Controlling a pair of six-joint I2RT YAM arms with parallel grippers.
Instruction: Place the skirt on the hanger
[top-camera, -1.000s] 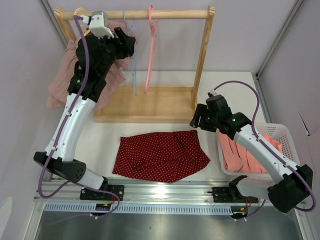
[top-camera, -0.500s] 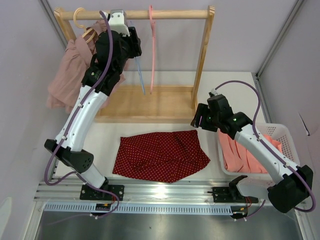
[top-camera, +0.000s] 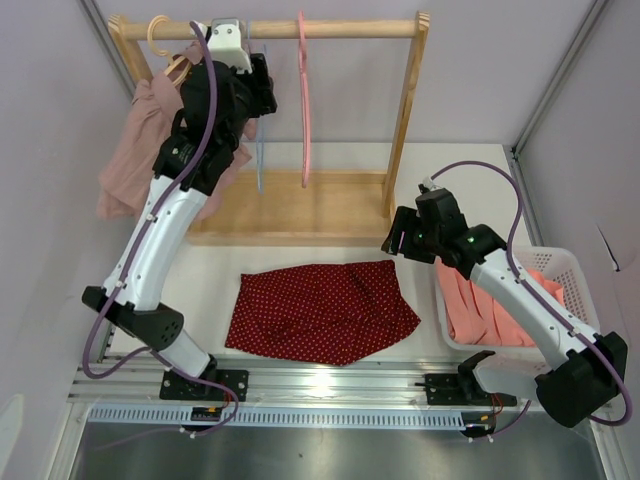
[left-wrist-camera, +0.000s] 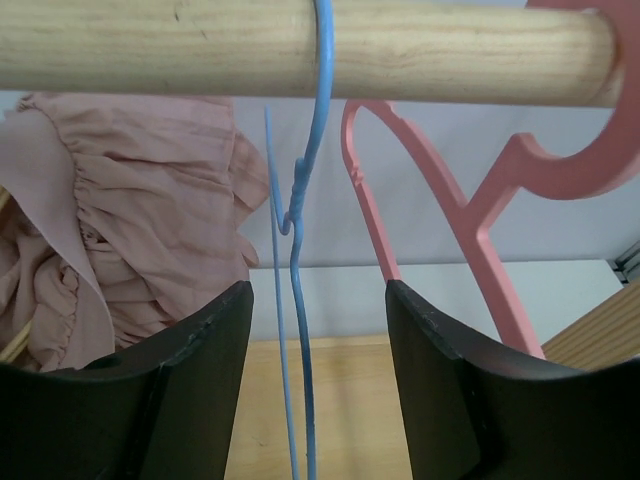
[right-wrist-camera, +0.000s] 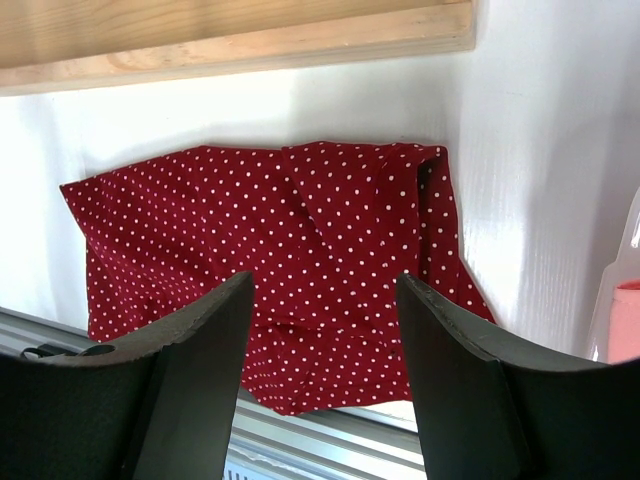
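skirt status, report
Both open: left gripper straddling blue hanger on rail, right gripper above skirt. Skirt lying on table, ungripped. Pink hanger close beside blue one.

one blue hanger (left-wrist-camera: 321, 60), one pink hanger (top-camera: 304, 110), one peach hanger (top-camera: 157, 33), one wooden rack (top-camera: 340, 30), one red skirt (top-camera: 320, 310), one basket (top-camera: 575, 262).

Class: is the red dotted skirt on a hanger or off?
Off: the skirt lies on the table, in front of the wooden rack.
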